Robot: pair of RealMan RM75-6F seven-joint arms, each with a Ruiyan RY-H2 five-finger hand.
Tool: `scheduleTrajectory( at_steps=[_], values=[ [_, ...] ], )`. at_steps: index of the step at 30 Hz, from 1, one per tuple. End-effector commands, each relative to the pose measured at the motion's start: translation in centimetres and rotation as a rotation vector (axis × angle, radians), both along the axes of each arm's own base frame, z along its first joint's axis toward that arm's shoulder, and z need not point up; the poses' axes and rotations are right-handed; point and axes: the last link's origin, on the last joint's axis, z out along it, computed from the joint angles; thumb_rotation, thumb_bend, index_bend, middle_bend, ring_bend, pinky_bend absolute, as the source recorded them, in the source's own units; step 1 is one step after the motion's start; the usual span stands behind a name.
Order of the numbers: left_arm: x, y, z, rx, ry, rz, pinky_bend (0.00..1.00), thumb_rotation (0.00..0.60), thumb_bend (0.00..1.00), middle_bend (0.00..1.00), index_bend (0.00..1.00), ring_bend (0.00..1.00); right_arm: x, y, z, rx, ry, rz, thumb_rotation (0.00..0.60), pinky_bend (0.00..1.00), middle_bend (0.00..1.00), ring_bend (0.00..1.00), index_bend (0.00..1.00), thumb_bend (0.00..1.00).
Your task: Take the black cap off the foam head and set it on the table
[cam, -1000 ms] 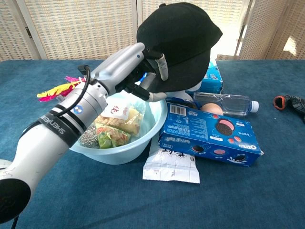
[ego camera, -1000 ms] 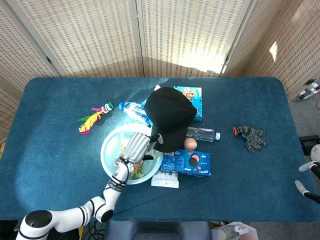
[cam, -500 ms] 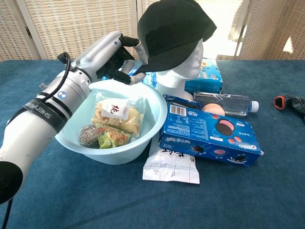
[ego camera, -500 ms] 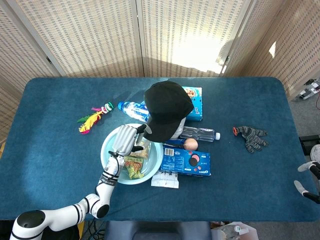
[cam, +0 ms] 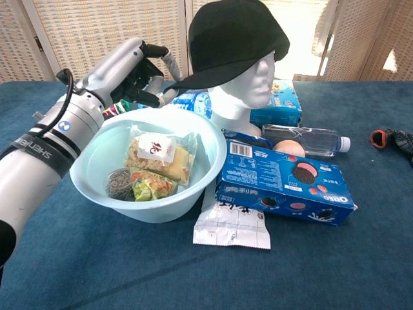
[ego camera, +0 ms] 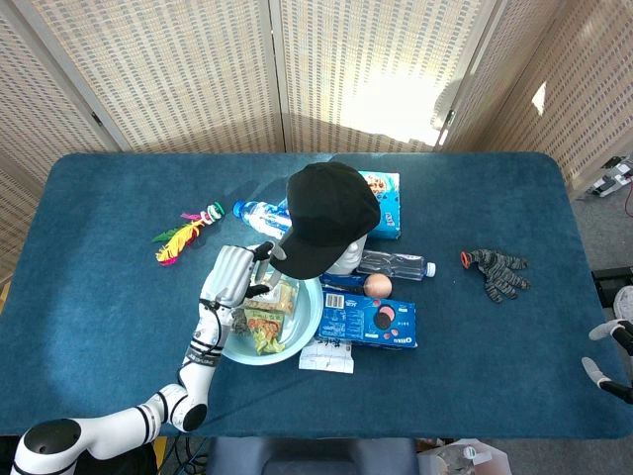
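a: left hand (cam: 132, 64) is up beside the brim of the black cap (cam: 233, 35), over the far-left rim of the pale blue bowl (cam: 200, 177). fingers (cam: 155, 50) are curled toward the thumb (cam: 169, 63) right at the brim's tip; looks like a light pinch on the edge, but i cannot tell for sure that it has closed on the fabric.

b: and the cap itself?

a: on the foam head (cam: 248, 87), tilted, brim sticking out toward the hand. from the head view the cap (ego camera: 329, 218) hides most of the head; the hand (ego camera: 232, 280) sits at the brim's lower-left corner.

b: right hand?

a: only a sliver at the right edge of the head view (ego camera: 611, 348), well away from everything. fingers seem apart, holding nothing.

b: so how should the lift go?

a: my read: get a firm hold on the brim first, then raise it up and back so the crown peels off the head instead of dragging it. the head stands among clutter, with the oreo box (cam: 284, 184) and water bottle (cam: 306, 140) just beside it, so a sideways tug could tip it onto them.

b: where to put it down?

a: bare blue table (ego camera: 109, 297) to the left, past the bowl, looks safest.
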Motion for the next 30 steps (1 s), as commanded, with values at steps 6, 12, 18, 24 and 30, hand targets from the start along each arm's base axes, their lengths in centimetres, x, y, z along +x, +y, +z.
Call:
scheduleTrajectory(
  at_steps=[6, 12, 18, 24, 30],
  values=[
    [-0.9, -1.0, 0.8, 0.039, -0.001, -0.053, 1.00, 0.600, 0.39, 0.90, 0.74, 1.00, 0.1, 0.0, -0.1, 0.005, 0.000, 0.003, 0.600, 0.52, 0.44, 0.41, 0.49, 0.24],
    [-0.8, -0.8, 2.2, 0.077, -0.041, -0.085, 1.00, 0.600, 0.39, 0.91, 0.77, 1.00, 0.3, -0.1, -0.1, 0.003, 0.002, 0.009, 0.600, 0.52, 0.44, 0.41, 0.49, 0.24],
    [0.0, 0.1, 3.9, 0.099, -0.075, -0.105, 1.00, 0.600, 0.40, 0.91, 0.78, 1.00, 0.7, -0.2, -0.2, 0.005, 0.004, 0.018, 0.600, 0.52, 0.44, 0.41, 0.49, 0.24],
    [1.0, 1.1, 5.5, 0.124, -0.085, -0.125, 1.00, 0.600, 0.40, 0.91, 0.78, 1.00, 0.9, -0.3, -0.2, 0.007, 0.007, 0.023, 0.600, 0.52, 0.44, 0.41, 0.49, 0.24],
    [2.5, 2.8, 7.6, 0.147, -0.110, -0.139, 1.00, 0.600, 0.40, 0.91, 0.79, 1.00, 1.0, -0.3, -0.2, 0.004, 0.007, 0.025, 0.600, 0.52, 0.44, 0.41, 0.49, 0.24]
  ],
)
